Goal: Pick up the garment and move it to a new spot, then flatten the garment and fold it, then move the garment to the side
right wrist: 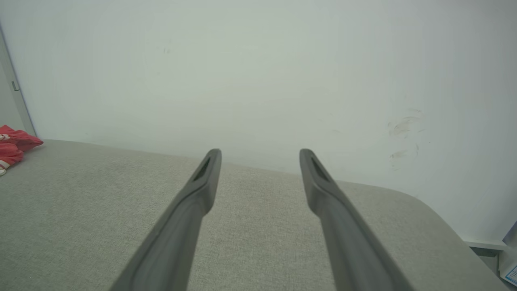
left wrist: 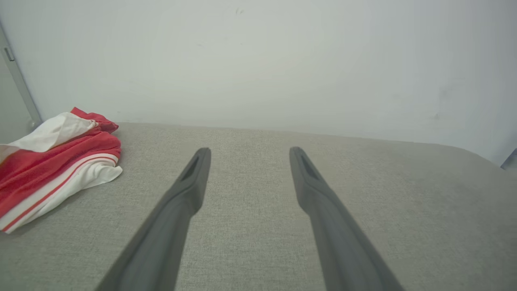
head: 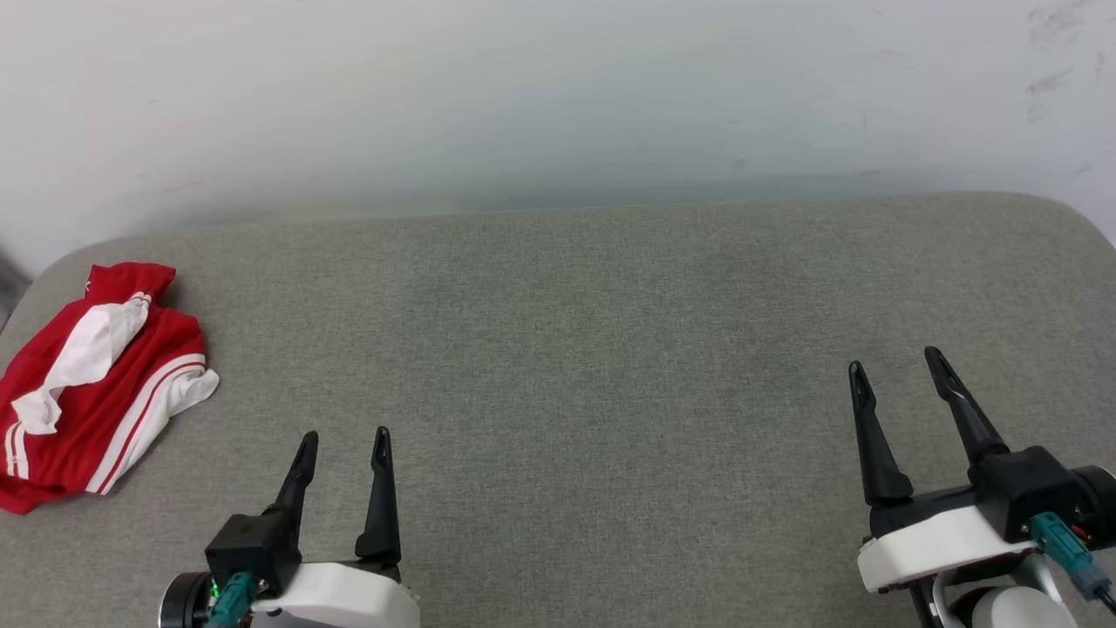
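My left fingers [head: 344, 434] and right fingers [head: 895, 359] stand apart, empty, over grey padding [head: 558, 349], maybe a bed; the garment [head: 96, 392] lies crumpled far left.

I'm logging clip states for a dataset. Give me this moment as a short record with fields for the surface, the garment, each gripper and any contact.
surface: grey woven fabric pad set against a pale wall
garment: red jersey shirt with white sleeves and red-and-white stripe trim, bunched in a heap at the pad's left edge, not laid flat
left gripper: open, empty, over the pad to the right of the shirt
right gripper: open, empty, over the pad's right side
contact: neither gripper touches the shirt
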Available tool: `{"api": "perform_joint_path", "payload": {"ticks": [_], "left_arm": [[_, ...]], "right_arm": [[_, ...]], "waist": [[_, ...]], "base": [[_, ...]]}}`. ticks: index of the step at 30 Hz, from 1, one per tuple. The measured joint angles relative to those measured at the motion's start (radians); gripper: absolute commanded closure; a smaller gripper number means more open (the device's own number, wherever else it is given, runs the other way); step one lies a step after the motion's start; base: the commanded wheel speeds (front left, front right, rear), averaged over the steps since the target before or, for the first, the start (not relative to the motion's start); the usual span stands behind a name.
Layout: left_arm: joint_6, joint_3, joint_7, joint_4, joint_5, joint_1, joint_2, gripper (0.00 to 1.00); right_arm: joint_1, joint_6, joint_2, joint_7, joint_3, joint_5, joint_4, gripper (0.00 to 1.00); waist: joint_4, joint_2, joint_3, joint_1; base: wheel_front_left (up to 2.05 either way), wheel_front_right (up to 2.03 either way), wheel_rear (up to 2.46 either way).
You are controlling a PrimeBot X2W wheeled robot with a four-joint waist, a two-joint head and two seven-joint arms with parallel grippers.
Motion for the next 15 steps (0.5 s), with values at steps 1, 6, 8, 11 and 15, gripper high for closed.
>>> {"api": "perform_joint_path", "payload": {"ticks": [1, 6, 8, 11, 15], "left_arm": [[-0.011, 0.012, -0.001, -0.001, -0.009, 0.003, -0.008, 0.0], [-0.081, 0.093, -0.01, -0.01, -0.016, 0.018, -0.055, 0.0], [-0.107, 0.123, -0.016, -0.01, -0.008, 0.023, -0.074, 0.0], [-0.153, 0.161, -0.021, -0.004, 0.008, 0.031, -0.094, 0.0], [-0.21, 0.19, -0.028, 0.037, 0.031, 0.044, -0.113, 0.0]], "right_arm": [[0.0, 0.0, 0.0, -0.003, 0.001, 0.003, 0.0, 0.0], [0.004, 0.0, 0.0, -0.012, 0.002, 0.042, -0.001, 0.0], [0.005, 0.0, 0.0, -0.016, 0.001, 0.061, 0.001, 0.0], [0.006, 0.0, 0.0, -0.024, 0.0, 0.071, 0.012, 0.0], [0.01, 0.0, 0.0, -0.032, -0.001, 0.098, 0.04, 0.0]], "waist": [[0.0, 0.0, 0.0, 0.0], [-0.001, 0.0, 0.002, 0.0], [-0.002, 0.0, 0.002, 0.0], [-0.005, 0.0, 0.003, 0.0], [-0.007, 0.0, 0.002, 0.0]], "base": [[0.0, 0.0, 0.0], [0.0, 0.0, 0.0], [0.0, 0.0, 0.0], [0.0, 0.0, 0.0], [0.0, 0.0, 0.0]]}}
